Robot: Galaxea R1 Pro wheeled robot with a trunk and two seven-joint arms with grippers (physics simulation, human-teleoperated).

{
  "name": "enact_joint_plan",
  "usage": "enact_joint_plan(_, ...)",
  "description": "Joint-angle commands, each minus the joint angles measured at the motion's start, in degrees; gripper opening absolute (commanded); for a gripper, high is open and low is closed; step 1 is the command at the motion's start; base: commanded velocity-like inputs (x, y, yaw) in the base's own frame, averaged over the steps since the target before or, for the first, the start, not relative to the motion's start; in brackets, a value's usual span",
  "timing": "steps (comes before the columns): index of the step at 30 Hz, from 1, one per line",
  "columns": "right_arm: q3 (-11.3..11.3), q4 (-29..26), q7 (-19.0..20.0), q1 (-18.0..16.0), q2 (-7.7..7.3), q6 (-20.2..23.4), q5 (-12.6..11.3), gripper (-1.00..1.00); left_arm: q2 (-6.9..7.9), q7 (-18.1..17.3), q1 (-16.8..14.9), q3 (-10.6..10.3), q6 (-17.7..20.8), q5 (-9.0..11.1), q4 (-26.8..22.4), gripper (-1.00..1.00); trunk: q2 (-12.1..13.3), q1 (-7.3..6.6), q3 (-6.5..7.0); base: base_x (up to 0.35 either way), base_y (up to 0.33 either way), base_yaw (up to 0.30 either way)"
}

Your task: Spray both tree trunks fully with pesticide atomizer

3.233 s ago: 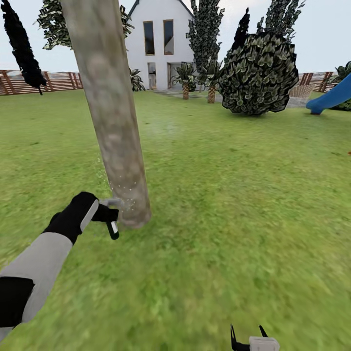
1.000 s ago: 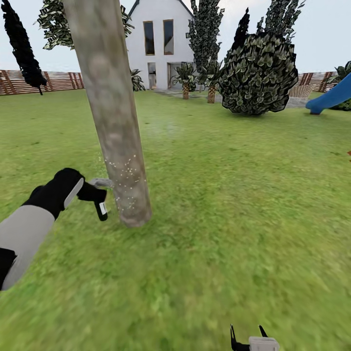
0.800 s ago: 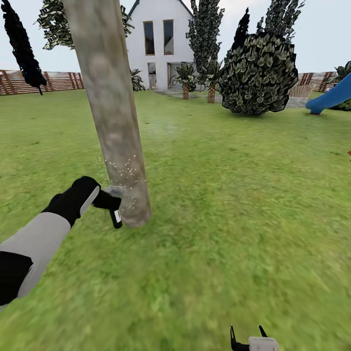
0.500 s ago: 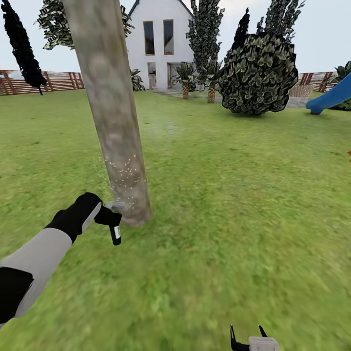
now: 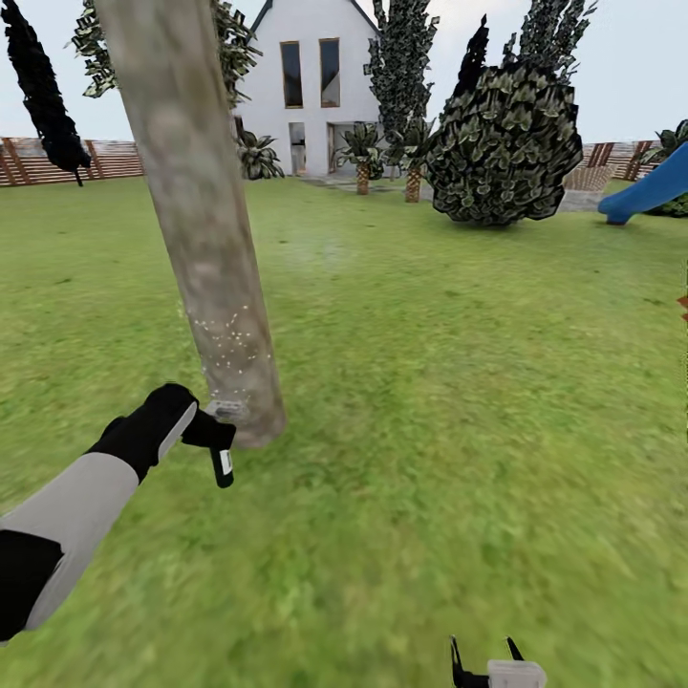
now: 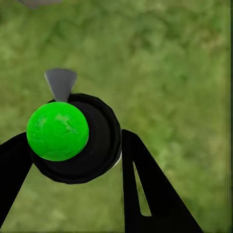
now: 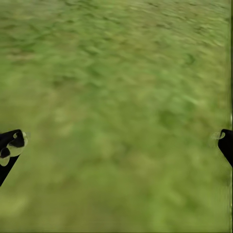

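Note:
One thick, pale grey-brown tree trunk leans up out of the garden lawn at the left of the head view. Whitish pesticide specks dot its lower part. My left gripper is shut on the pesticide atomizer, a dark bottle with a white label hanging down. Its grey spray head almost touches the trunk's base. The left wrist view looks at the bottle's round green cap in its black rim, held between the black fingers, with the grey nozzle beyond. My right gripper stands open low over the grass.
Green lawn spreads all around. Far back stand a white house, a brown slat fence, a big dark bush, short palms and a blue slide. A grey paved strip lies beside the bush.
My left gripper has carried the atomizer right and down, from beside the speckled bark to the trunk's base. The whole view has shifted slightly, so the trunk sits further left. The right gripper is unchanged.

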Motion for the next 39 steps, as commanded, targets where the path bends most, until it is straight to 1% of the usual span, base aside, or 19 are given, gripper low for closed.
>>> enact_joint_plan(1,0.0,0.0,0.0,0.0,0.0,0.0,0.0,1.0,0.0,0.3,0.1,0.0,0.0,0.0,0.0,-1.0,0.0,0.0,0.0,0.004,-0.273,0.0)
enact_joint_plan(3,0.0,0.0,0.0,0.0,0.0,0.0,0.0,1.0,0.0,1.3,0.4,0.0,0.0,0.0,0.0,-1.0,0.0,0.0,0.0,0.001,-0.275,0.0)
enact_joint_plan(7,0.0,0.0,0.0,0.0,0.07,0.0,0.0,1.0,-0.06,1.5,0.5,0.0,0.0,0.0,0.1,-1.0,0.0,0.0,0.0,0.0,-0.275,0.089)
enact_joint_plan(14,0.0,0.0,0.0,0.0,0.09,0.0,0.0,1.0,-0.23,1.6,0.6,0.1,-0.1,-0.1,0.2,-1.0,0.0,0.0,0.0,0.0,-0.275,0.264)
enact_joint_plan(17,0.0,0.0,0.0,0.0,0.09,0.0,0.0,1.0,0.09,1.9,0.6,0.4,-0.1,-0.1,0.6,-1.0,0.0,0.0,0.0,0.0,-0.275,0.277)
enact_joint_plan(19,0.0,0.0,0.0,0.0,0.09,0.0,0.0,1.0,0.13,4.4,0.6,1.6,-0.1,0.1,1.6,-1.0,0.0,0.0,0.0,0.0,-0.275,0.277)
enact_joint_plan(22,0.0,0.0,0.0,0.0,0.09,0.0,0.0,1.0,-0.31,5.5,0.6,2.2,-0.1,0.3,1.7,-1.0,0.0,0.0,0.0,0.0,-0.275,0.277)
enact_joint_plan(25,0.0,0.0,0.0,0.0,0.09,0.0,0.0,1.0,-0.44,5.6,0.6,2.3,-0.1,0.3,1.3,-1.0,0.0,0.0,0.0,0.0,-0.275,0.175)
enact_joint_plan(35,0.0,0.0,0.0,0.0,0.09,0.0,0.0,1.0,-0.52,5.6,1.0,2.2,-0.4,0.2,1.6,-1.0,0.0,0.0,0.0,0.0,-0.275,0.007)
enact_joint_plan(39,0.0,0.0,0.0,0.0,0.09,0.0,0.0,1.0,-0.48,5.6,1.0,2.3,-0.4,0.2,1.4,-1.0,0.0,0.0,0.0,0.0,-0.275,0.18)
